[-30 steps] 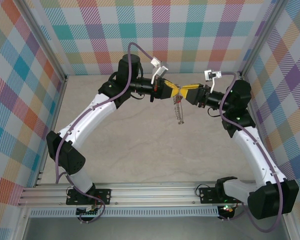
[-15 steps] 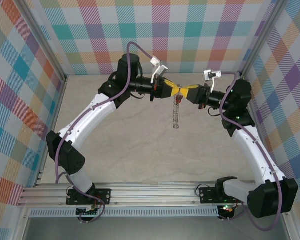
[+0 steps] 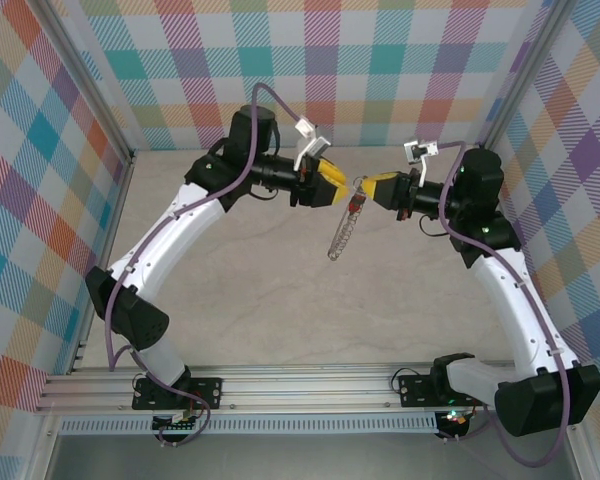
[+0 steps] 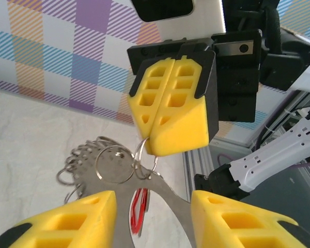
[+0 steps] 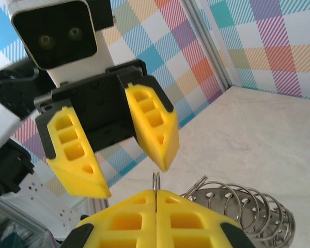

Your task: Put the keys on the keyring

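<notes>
Counter: your counter (image 3: 280, 310) is pale and marbled, with an aluminium rail (image 3: 310, 385) along its near edge.
Walls: pastel plaid walls (image 3: 380, 60) on three sides.
Left jaws: parted, gripping nothing.
Right jaws: pinched on a loop of the keyring (image 3: 344, 230).
Keyring: dangles between your arms.
Key (image 4: 139, 212): red head just under that loop.

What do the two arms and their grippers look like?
The left arm and the right arm have white rounded links and black joints; a thin purple cable runs along each. The left gripper and the right gripper have black bodies and yellow wedge-shaped fingers with moulded hollows. A white camera bracket sits on each wrist.
</notes>
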Available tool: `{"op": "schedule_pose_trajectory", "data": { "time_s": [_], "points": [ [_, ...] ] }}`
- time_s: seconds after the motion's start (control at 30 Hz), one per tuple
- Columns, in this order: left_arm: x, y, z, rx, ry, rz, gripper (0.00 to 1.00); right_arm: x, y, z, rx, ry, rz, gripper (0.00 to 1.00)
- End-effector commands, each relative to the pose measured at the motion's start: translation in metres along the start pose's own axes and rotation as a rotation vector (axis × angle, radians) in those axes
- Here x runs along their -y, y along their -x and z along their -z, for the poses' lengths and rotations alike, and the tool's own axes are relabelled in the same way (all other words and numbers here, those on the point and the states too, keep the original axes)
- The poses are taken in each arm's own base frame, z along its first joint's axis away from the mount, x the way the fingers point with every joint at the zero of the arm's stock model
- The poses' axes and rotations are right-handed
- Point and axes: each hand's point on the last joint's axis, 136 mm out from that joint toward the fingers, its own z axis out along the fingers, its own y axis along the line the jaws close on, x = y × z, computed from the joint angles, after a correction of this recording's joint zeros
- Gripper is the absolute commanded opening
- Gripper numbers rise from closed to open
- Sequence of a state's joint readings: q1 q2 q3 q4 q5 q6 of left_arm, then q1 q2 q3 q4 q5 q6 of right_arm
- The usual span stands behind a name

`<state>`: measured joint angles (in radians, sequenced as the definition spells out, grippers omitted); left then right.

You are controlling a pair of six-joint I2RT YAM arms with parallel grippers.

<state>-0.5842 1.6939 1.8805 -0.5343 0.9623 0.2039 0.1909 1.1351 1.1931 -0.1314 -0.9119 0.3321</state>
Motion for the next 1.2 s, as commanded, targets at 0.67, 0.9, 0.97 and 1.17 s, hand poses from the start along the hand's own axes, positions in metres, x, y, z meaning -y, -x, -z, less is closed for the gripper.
{"op": "schedule_pose_trajectory", "data": {
  "time_s": [0.67, 0.9, 0.97, 1.17],
  "points": [
    [0.016, -0.005, -0.003, -0.069, -0.142, -0.014, 0.37, -0.021, -0.011, -0.007, -0.132, 0.128, 0.097, 0.0],
    [0.014, -0.005, -0.01, -0.069, -0.157, -0.006, 0.37, -0.023, -0.013, -0.011, -0.139, 0.142, 0.097, 0.0],
    [0.014, -0.005, -0.011, -0.068, -0.161, -0.006, 0.36, -0.022, -0.013, -0.011, -0.14, 0.141, 0.096, 0.0],
    [0.016, -0.007, -0.015, -0.073, -0.177, 0.003, 0.31, -0.021, -0.014, -0.013, -0.138, 0.14, 0.097, 0.0]
  ]
}}
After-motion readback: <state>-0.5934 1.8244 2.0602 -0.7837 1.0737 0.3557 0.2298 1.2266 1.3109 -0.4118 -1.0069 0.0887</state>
